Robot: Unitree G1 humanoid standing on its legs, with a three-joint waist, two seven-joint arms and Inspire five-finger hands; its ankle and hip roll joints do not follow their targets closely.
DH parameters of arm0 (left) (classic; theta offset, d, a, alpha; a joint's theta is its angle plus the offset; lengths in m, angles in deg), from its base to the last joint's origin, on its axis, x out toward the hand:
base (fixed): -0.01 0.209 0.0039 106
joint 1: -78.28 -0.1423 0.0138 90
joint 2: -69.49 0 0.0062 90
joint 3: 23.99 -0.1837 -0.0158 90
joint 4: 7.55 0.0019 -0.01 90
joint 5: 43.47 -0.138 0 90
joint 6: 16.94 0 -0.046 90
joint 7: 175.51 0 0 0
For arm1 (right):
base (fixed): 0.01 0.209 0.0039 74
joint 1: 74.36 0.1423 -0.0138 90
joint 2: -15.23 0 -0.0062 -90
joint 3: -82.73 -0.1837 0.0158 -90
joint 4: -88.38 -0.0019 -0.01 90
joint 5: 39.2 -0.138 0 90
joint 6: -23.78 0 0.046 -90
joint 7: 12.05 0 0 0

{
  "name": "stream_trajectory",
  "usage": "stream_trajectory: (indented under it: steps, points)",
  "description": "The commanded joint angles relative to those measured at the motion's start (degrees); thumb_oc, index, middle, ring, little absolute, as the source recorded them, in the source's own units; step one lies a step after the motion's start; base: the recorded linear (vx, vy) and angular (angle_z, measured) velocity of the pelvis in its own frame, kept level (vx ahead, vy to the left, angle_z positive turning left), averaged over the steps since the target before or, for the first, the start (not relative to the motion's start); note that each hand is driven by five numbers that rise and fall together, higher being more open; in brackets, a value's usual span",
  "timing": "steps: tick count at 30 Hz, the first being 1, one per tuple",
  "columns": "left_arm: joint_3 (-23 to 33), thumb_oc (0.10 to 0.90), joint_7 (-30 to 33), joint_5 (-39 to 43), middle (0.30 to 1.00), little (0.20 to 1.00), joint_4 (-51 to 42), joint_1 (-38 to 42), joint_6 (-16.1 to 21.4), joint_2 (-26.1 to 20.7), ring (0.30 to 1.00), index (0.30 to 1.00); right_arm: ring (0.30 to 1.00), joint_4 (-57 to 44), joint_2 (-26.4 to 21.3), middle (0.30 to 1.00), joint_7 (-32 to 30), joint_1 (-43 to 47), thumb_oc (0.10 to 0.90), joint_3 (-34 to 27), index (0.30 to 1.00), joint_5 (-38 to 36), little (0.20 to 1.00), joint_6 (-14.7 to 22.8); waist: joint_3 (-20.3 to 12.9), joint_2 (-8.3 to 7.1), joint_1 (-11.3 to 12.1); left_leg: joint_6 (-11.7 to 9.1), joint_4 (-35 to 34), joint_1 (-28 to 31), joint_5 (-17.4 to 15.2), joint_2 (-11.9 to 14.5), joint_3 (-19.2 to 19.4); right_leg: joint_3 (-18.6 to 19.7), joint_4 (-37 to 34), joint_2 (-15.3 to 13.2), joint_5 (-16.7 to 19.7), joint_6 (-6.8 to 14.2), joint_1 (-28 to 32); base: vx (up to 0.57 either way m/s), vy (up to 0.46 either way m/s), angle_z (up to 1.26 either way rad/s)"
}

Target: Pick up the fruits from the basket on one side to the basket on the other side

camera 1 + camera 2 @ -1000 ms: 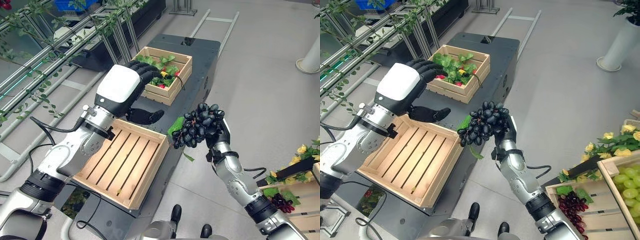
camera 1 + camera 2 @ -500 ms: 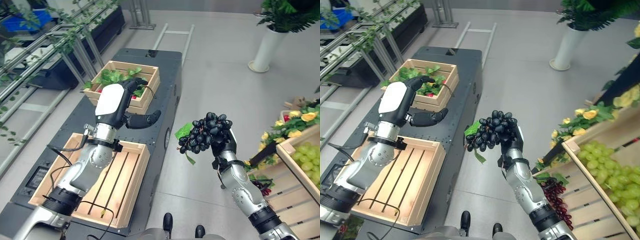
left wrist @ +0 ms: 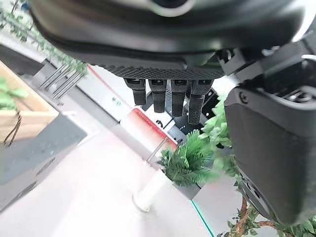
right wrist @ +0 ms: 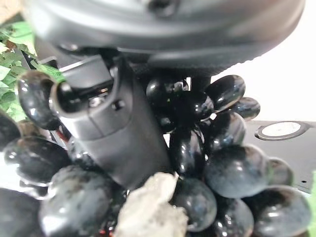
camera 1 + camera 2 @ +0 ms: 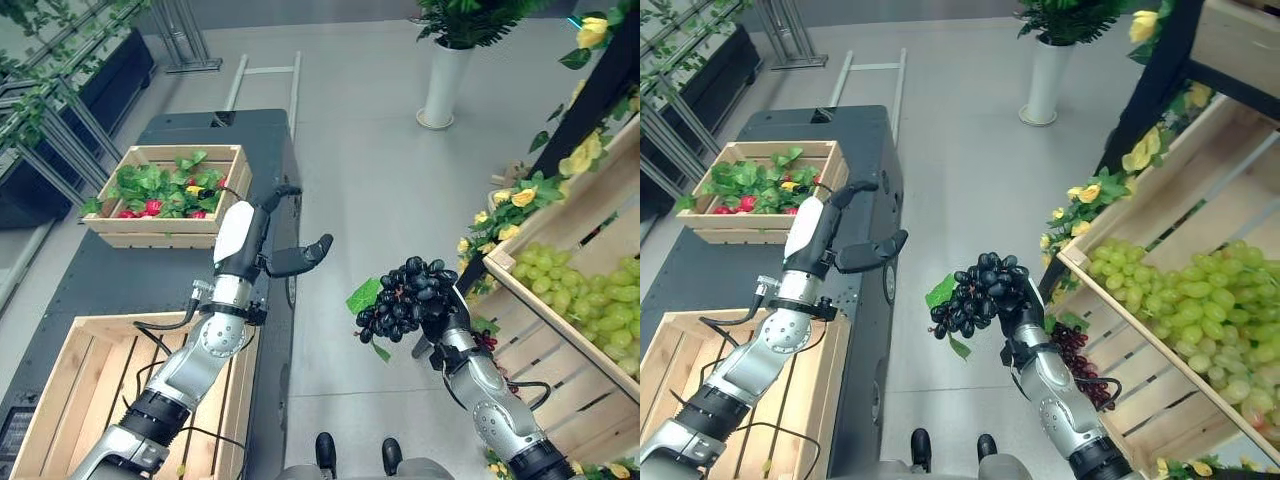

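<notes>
A bunch of black grapes (image 5: 403, 300) with a green leaf hangs over the floor between the dark cart (image 5: 120, 280) and the shelf, and my right hand (image 5: 447, 322) is shut on it. In the right wrist view the thumb (image 4: 113, 133) lies across the grapes (image 4: 232, 173). My left hand (image 5: 245, 228) is raised above the cart's edge, open, its fingers (image 3: 168, 96) straight and holding nothing. An empty slatted wooden crate (image 5: 120, 322) lies on the near end of the cart. A second crate (image 5: 150, 238) with leaves and red fruit sits at the far end.
On the right a shelf holds a wooden crate (image 5: 520, 300) of green grapes (image 5: 585, 290), with dark red grapes (image 5: 1080, 350) lower down and yellow flowers around it. A white planter (image 5: 445, 85) stands on the grey floor beyond. Metal racks with vines run along the far left.
The camera has swung to the right, bringing the shelf crates into view. My right hand keeps the black grapes, now farther from the cart over the floor. My left hand stays raised and open.
</notes>
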Motion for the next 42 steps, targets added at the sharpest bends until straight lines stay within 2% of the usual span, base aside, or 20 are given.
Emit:
stream_trajectory:
  steps: [1, 3, 4, 8, 13, 19, 26, 30, 35, 36, 42]
  points:
    - [1.2, 0.8, 8.14, 1.3, 0.9, 0.9, 2.55, 13.25, 8.69, 1.69, 0.9, 0.9, 0.3, -6.06, 0.01, 0.3, 5.13, 9.77, 0.4, -0.39, 0.3, 1.57, 0.3, 8.17, 6.08, -1.6, -1.31, -0.1, 11.55, -4.4, -9.92, -3.62, -3.03, -2.03, 9.08, 2.34, -2.04, -1.03, -6.18, -0.23, -0.043, -0.33]
    - [0.95, 0.8, 8.97, 1.48, 0.9, 0.9, 2.56, 14.24, 9.07, 2.03, 0.9, 0.9, 0.3, -5.95, 0.04, 0.3, 5.26, 10.25, 0.4, -0.45, 0.3, 1.93, 0.3, 8.64, 7.8, -1.71, -1.63, -0.17, 14.18, -6.45, -10.23, -3.58, -3.06, -1.92, 11.9, 2.63, -2.57, -1.33, -8.33, -0.19, -0.039, -0.25]
    - [0.38, 0.8, 10.09, 1.99, 0.9, 0.9, 2.89, 15.62, 10.17, 2.56, 0.9, 0.9, 0.3, -6.3, -0.09, 0.3, 5.07, 10.65, 0.4, -0.79, 0.3, 2.18, 0.3, 9.14, 10.25, -1.92, -2.05, -0.37, 17.65, -9.25, -10.5, -3.61, -3.07, -2.14, 15.18, 2.59, -2.84, -1.51, -11.08, -0.17, -0.035, -0.24]
    - [-0.62, 0.8, 10.35, 3.29, 0.9, 0.9, 3.78, 17.29, 13.14, 4.96, 0.9, 0.9, 0.3, -6.29, 0.41, 0.3, 5.1, 10.78, 0.4, -1.93, 0.3, 3.09, 0.3, 10.76, 14.04, -2.07, -2.82, -0.79, 23.73, -14.7, -11.55, -3.75, -3.15, -2.96, 20.61, 2.18, -3.65, -1.93, -16.37, -0.12, -0.024, 0.03]
    - [-1.7, 0.8, 11.84, 3.42, 0.9, 0.9, 5.69, 19.75, 13.98, 7.14, 0.9, 0.9, 0.3, -5.7, 1.81, 0.3, 5.12, 11.86, 0.4, -2.99, 0.3, 3.62, 0.3, 11.24, 17.59, -2.29, -3.58, -0.99, 27.58, -19.5, -12.08, -3.75, -2.82, -3.27, 23.99, 1.96, -3.99, -2.17, -20.97, -0.09, -0.006, -0.07]
    - [-2.15, 0.8, 13.79, 1.73, 0.9, 0.9, 6.64, 22.86, 14.51, 8.81, 0.9, 0.9, 0.3, -4.05, 2.66, 0.3, 2.41, 12.5, 0.4, -3.75, 0.3, 7.68, 0.3, 12.43, 17.75, -2.13, -4.66, -1.23, 29.11, -26.68, -11.58, -3.4, -1.83, -2.55, 25.5, 2.28, -3.94, -2.52, -27.96, -0.04, -0.02, -0.11]
    - [-2.57, 0.8, 15.06, 1.27, 0.9, 0.9, 8.17, 25.8, 14.69, 10.78, 0.9, 0.9, 0.3, -2.96, 3.9, 0.3, -0.73, 13.96, 0.4, -6.05, 0.3, 7.08, 0.3, 16.06, 17.75, -2.12, -5.56, -1.37, 31.96, -31.85, -12.42, -3.33, -1.15, -2.07, 28.52, 2.59, -4.69, -2.67, -33.05, 0.0, -0.02, -0.1]
    - [-2.49, 0.8, 15.42, 0.12, 0.9, 0.9, 8.17, 26.29, 13.72, 11.96, 0.9, 0.9, 0.3, -2.59, 4.89, 0.3, -6.65, 15.52, 0.4, -8.85, 0.3, 9.27, 0.3, 17.94, 17.75, -1.86, -5.8, -1.43, 33.54, -33.75, -13.26, -3.23, -0.94, -1.76, 29.99, 2.48, -5.16, -2.71, -34.76, 0.01, -0.003, -0.01]
    - [-2.22, 0.8, 16.32, 0.38, 0.9, 0.9, 8.11, 25.86, 13.06, 11.9, 0.9, 0.9, 0.3, -4.26, 5.34, 0.3, -12.14, 16.55, 0.4, -11.48, 0.3, 12.0, 0.3, 18.27, 17.75, -1.67, -5.84, -1.27, 33.47, -34.69, -13.67, -3.35, -0.43, -1.44, 29.62, 2.46, -4.97, -2.6, -35.81, 0.05, 0.001, -0.01]
    - [-2.35, 0.8, 16.78, 0.27, 0.9, 0.9, 8.53, 26.15, 12.52, 11.54, 0.9, 0.9, 0.3, -4.34, 4.31, 0.3, -15.43, 17.57, 0.4, -12.67, 0.3, 13.3, 0.3, 17.39, 17.75, -1.69, -5.99, -1.23, 33.44, -34.93, -13.83, -3.3, -0.11, -1.16, 29.45, 2.57, -4.81, -2.58, -36.23, 0.03, 0.01, -0.03]
    - [-2.53, 0.8, 16.59, 0.06, 0.9, 0.9, 8.59, 25.84, 10.63, 10.54, 0.9, 0.9, 0.3, -3.99, 2.2, 0.3, -21.73, 18.56, 0.4, -17.23, 0.3, 12.54, 0.3, 18.22, 17.75, -1.75, -6.06, -0.92, 33.63, -35.43, -14.39, -3.63, 0.14, -1.02, 29.96, 2.81, -4.69, -2.2, -37.17, 0.05, -0.001, -0.01]
